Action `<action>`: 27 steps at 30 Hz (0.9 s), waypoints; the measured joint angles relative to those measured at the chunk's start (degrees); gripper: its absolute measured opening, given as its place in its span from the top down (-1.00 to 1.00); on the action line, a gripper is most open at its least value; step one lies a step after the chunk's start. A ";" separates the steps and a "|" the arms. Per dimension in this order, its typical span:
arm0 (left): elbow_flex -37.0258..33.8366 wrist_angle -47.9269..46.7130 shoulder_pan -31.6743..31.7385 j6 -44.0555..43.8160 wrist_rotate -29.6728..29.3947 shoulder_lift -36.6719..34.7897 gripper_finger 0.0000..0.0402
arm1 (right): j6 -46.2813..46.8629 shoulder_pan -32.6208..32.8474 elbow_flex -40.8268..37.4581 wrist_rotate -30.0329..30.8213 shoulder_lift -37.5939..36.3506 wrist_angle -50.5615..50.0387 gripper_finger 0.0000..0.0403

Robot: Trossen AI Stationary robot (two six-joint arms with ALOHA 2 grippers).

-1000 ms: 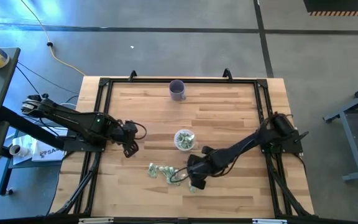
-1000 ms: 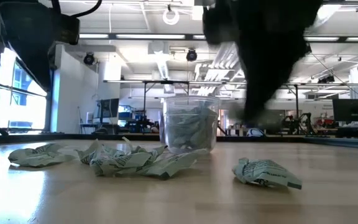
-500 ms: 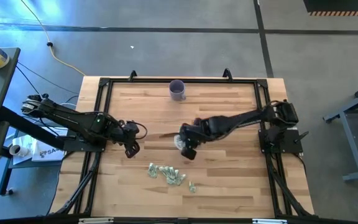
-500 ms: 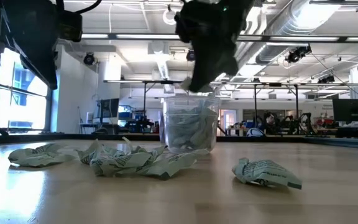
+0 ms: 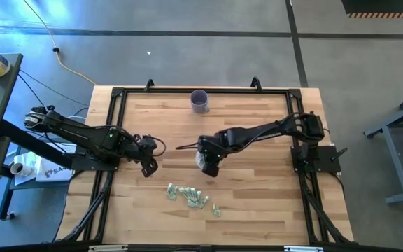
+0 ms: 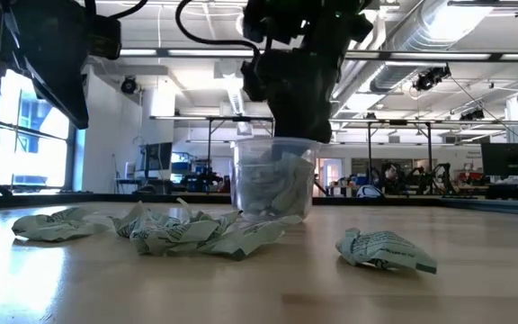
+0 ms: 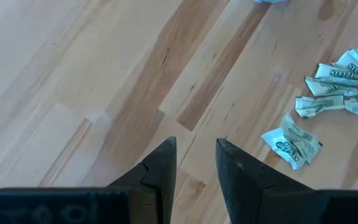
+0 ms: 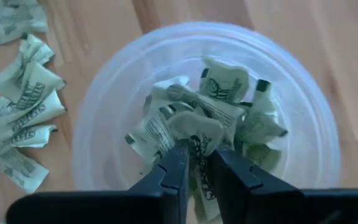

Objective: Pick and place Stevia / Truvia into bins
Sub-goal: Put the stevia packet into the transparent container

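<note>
Several crumpled pale green and white sachets lie flat in a loose pile near the table's near edge, with one apart to the right. The clear cup stands upright at mid-table, part filled with sachets. My right gripper hangs over the cup's mouth, pointing down, shut on one sachet. My left gripper is open, hovering over bare wood left of the cup. My right gripper pinches a single crumpled sachet between its two fingertips, coming from above and pointing down. The sachet is lifted clear of the table, held over the sachets inside the clear cup. Which part of the sachet the fingers have cannot be told.
An opaque purple cup stands near the table's far edge. A black frame runs round the tabletop. Bare wood lies between the clear cup and the sachet pile, and on the table's right half.
My right gripper rose from the sachet pile by the near edge and swung toward the far edge to the clear cup. In the last half second it came down closer over the cup's mouth. The pile on the table stayed where it was.
</note>
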 joint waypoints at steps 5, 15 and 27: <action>0.00 0.12 0.00 -0.19 -0.04 0.00 0.27 | -0.84 0.80 0.01 -0.15 0.73 -0.06 0.65; 0.04 1.38 0.00 -0.42 -0.19 0.00 0.27 | -3.11 0.71 0.05 1.49 -3.46 -2.83 0.33; -2.70 3.33 -0.02 -12.09 6.40 0.83 0.27 | -9.87 4.58 0.84 14.75 -9.32 -9.22 -0.11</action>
